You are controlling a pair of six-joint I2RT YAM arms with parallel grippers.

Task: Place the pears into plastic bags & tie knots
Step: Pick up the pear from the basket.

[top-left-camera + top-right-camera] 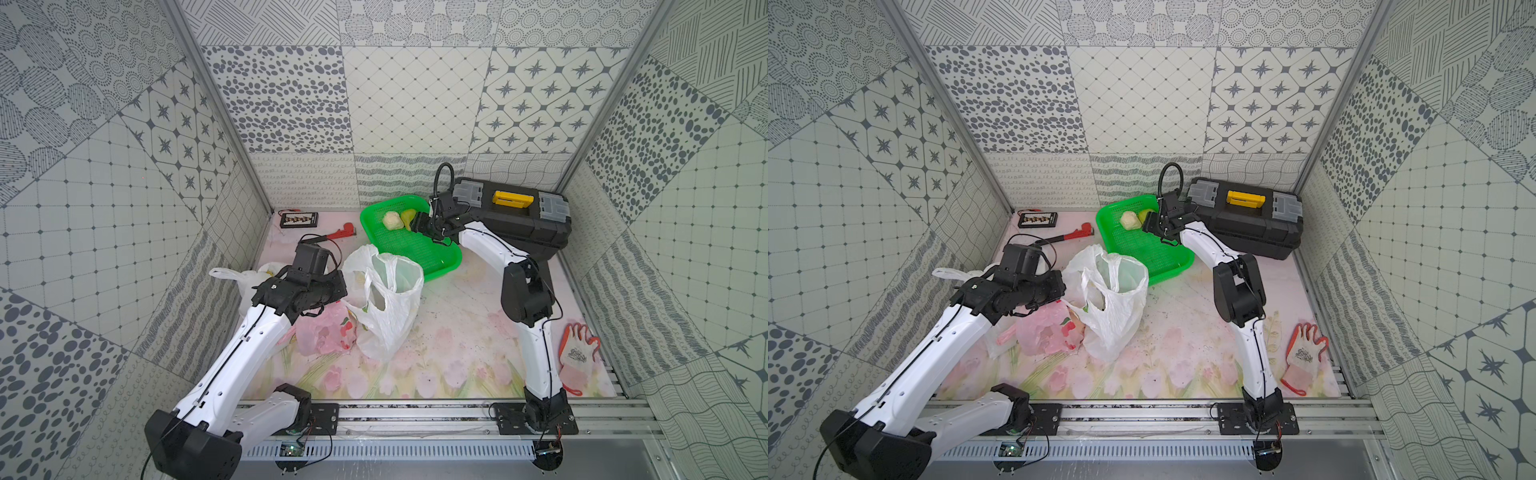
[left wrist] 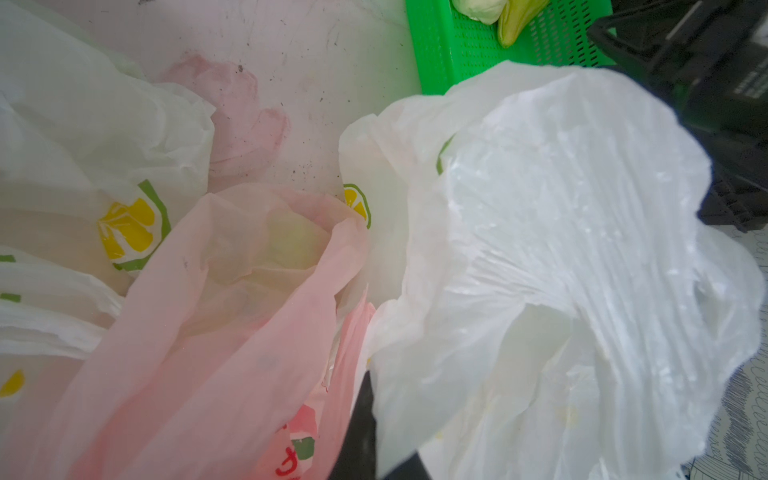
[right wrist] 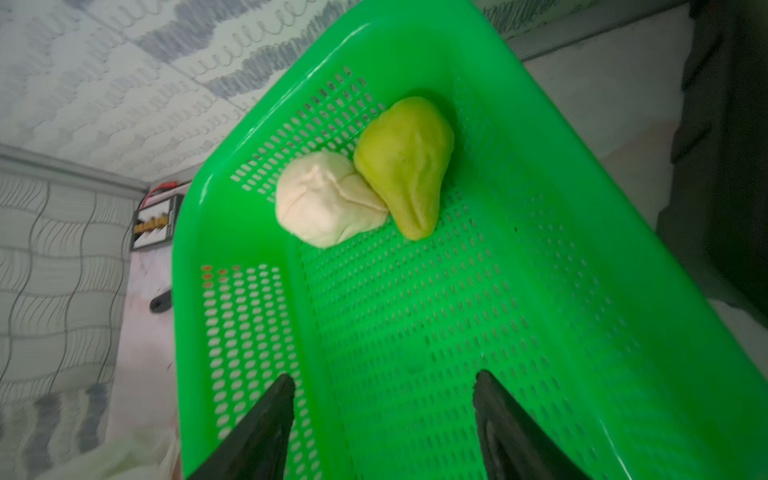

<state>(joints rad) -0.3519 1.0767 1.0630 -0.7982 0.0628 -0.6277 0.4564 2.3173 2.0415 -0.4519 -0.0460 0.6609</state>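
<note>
Your right fingers (image 3: 266, 424), low in the wrist picture, are wide open over the green basket (image 3: 540, 291). Reach for the yellow-green pear (image 3: 405, 166) mid-frame and squeeze softly. Your left fingers (image 2: 359, 419) are closed on the white bag (image 1: 390, 307).

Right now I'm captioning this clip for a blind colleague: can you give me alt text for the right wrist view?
A pale cream lump and a yellow-green pear lie touching at the far end of a green mesh basket. The right gripper is open and empty over the basket floor, short of them.
</note>
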